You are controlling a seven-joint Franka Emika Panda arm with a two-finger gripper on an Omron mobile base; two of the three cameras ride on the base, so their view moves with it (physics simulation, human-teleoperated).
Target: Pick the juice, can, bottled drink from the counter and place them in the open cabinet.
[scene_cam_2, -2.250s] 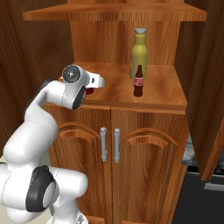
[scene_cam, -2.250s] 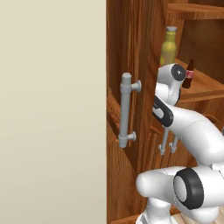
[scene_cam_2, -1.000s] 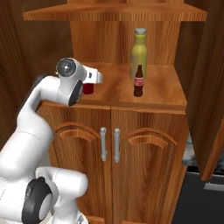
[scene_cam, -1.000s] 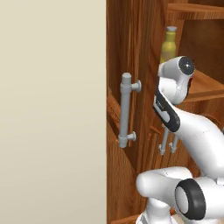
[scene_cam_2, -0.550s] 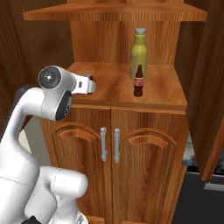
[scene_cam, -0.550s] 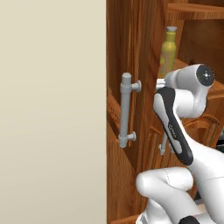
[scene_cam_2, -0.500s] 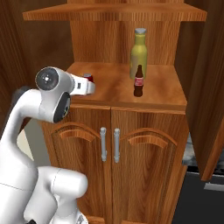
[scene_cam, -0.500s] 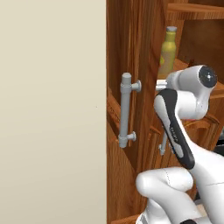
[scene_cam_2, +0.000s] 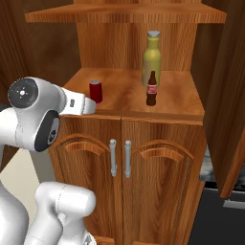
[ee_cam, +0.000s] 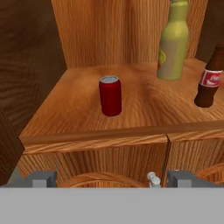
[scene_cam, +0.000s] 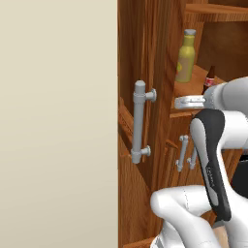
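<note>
- I see my tool (ee_cam: 107, 178) in the hand view with its two fingers spread wide apart, holding nothing.
- The can (ee_cam: 110, 96) stands upright on the shelf of the open cabinet (scene_cam_2: 172, 98), just beyond the shelf's front edge, and well apart from the tool.
- In the hand view the can is straight ahead of the tool, between the two finger tips and above them.
- The juice (scene_cam_2: 151, 58) stands upright to the right of the can, nearer to the back wall of the cabinet.
- The bottled drink (scene_cam_2: 151, 89) stands just in front of the juice, also right of the can.
- Below the can's shelf, the two lower doors are closed, with grey bar handles (scene_cam_2: 119, 158).
</note>
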